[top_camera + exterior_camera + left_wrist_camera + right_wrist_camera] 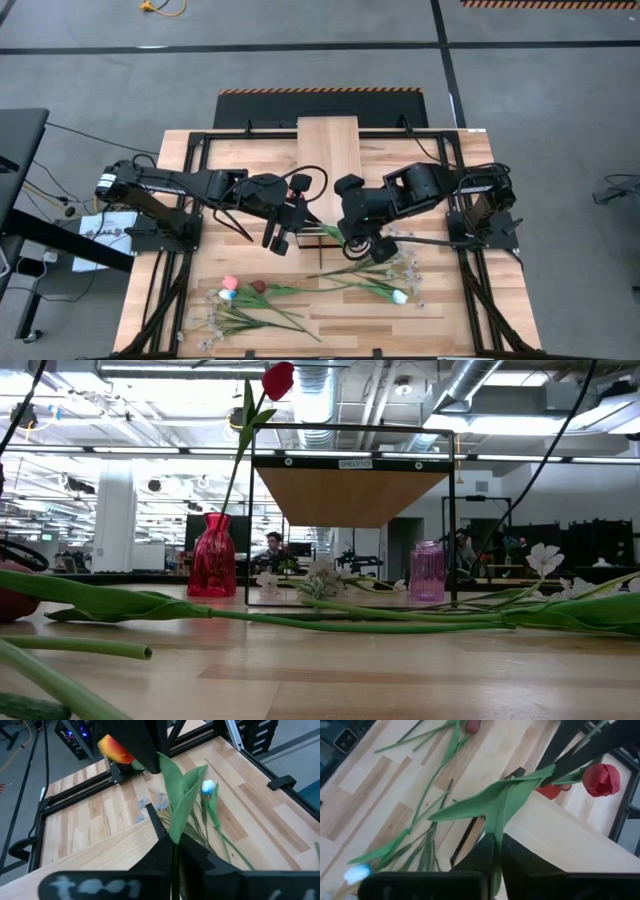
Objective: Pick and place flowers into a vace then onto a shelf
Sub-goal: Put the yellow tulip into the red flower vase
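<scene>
1. Counting what is done: one red tulip [278, 380] stands upright in the red vase [213, 557], which sits on the table [480, 330] just beside the shelf [330, 140], at its near end.
2. A pink vase [427, 571] stands at the other near corner of the shelf and holds nothing that we can see.
3. The shelf top carries no vase. We judge the task to be in its early part (vase filling has begun, shelving has not).
4. Left to do: the loose flowers [260, 300], among them a white tulip [399, 296], lie flat on the table well in front of the shelf.
5. The left gripper [279, 238] hangs just in front of the shelf's near end, reaching in from the left. Its fingers are clamped together on a leafed green stem [182, 795].
6. The right gripper [362, 246] hangs opposite, also just in front of the shelf's near end. Its fingers are pressed together on a broad-leafed stem [495, 805].
7. Both grip the same flower, though we cannot tell which bloom belongs to it.
8. Both arms are bent inward, wrists close together and tilted down toward the table.
</scene>
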Available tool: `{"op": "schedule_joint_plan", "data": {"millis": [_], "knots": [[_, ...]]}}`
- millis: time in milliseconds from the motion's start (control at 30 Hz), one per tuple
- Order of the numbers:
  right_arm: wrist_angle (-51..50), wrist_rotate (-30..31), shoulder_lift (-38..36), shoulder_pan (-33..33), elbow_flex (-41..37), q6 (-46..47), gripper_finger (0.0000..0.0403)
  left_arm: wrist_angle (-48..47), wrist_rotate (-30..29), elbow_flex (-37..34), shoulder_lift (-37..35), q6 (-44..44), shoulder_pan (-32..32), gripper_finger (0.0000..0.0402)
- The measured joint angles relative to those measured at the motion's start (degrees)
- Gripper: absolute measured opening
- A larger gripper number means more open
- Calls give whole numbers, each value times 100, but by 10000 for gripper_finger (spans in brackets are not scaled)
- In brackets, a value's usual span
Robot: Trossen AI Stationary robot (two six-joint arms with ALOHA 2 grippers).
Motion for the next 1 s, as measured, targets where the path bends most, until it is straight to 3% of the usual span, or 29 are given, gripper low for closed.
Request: {"op": "schedule_joint_plan", "data": {"millis": [333, 567, 767, 1000], "knots": [[-192, 3, 2, -232, 0, 1277, 134, -270, -270, 0, 4, -75, 7, 2], [-620, 12, -7, -316, 0, 1514, 197, -722, -852, 2, -58, -240, 7, 2], [-943, 1, -20, -295, 0, 1373, 223, -886, -1070, 4, -582, -414, 6, 2], [-892, 0, -22, -386, 0, 1401, 225, -796, -1525, 4, -1364, -460, 4, 2]]}}
